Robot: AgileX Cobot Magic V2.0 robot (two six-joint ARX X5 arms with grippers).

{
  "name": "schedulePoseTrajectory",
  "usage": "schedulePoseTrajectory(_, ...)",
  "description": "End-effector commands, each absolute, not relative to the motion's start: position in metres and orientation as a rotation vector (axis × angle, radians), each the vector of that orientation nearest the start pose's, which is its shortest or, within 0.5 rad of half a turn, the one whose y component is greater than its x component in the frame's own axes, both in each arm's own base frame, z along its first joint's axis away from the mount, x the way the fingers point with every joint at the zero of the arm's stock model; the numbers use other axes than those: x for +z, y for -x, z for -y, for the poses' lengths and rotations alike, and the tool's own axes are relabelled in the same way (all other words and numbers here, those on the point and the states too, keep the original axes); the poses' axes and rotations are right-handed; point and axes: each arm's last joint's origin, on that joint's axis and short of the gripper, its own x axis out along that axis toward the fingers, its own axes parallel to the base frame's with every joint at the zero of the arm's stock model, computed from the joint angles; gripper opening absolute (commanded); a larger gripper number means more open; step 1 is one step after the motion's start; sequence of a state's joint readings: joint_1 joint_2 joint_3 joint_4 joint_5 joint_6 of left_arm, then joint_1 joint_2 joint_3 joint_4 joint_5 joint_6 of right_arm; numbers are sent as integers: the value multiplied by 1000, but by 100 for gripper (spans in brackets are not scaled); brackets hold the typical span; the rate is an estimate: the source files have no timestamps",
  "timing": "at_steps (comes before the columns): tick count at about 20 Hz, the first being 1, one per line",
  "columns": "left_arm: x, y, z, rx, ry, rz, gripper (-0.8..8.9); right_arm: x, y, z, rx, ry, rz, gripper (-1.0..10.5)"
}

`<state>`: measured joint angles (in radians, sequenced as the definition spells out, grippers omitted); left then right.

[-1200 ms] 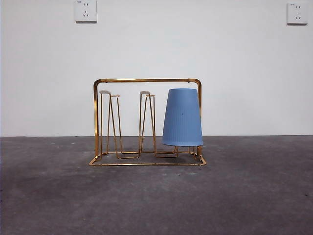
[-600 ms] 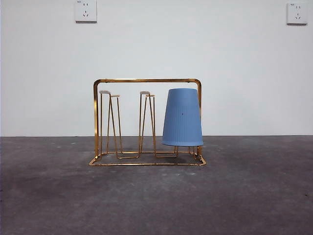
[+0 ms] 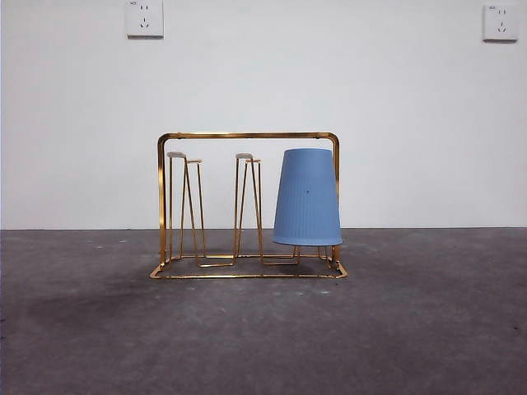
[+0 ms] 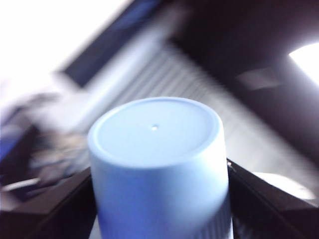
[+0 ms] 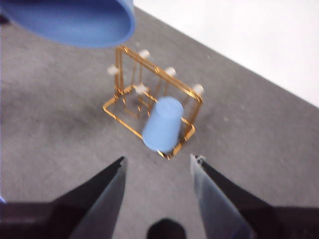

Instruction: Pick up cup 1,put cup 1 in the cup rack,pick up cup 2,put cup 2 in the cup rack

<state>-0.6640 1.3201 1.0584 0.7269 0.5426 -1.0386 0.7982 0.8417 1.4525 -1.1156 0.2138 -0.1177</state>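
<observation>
The gold wire cup rack (image 3: 247,136) stands mid-table, also in the right wrist view (image 5: 119,69). One blue cup (image 3: 307,197) hangs upside down on its right-hand peg (image 5: 162,124); the other pegs are bare. A second blue cup (image 4: 157,134) fills the left wrist view, base toward the camera, with my left gripper (image 4: 159,191) shut on its sides. That cup (image 5: 75,20) hangs high above the table nearer the camera than the rack in the right wrist view. My right gripper (image 5: 158,159) hovers open above the table near the rack, holding nothing. Neither arm shows in the front view.
The table (image 3: 428,329) is dark grey, with a white wall behind it. Two wall sockets (image 3: 144,18) (image 3: 500,22) sit high on that wall.
</observation>
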Motion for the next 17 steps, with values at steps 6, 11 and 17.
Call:
schedulePoseTrajectory(6,382,-181,143,-411,84,-137,-6,442,-40,-29,515,277,-387,221)
schedulePoseTrajectory(11,369,-189,147,-286,34,-156,-6,441,-36,-25,503,260,-399,221)
schedulePoseTrajectory(17,343,-205,155,-241,22,-138,-6,438,-35,-24,499,258,-425,221)
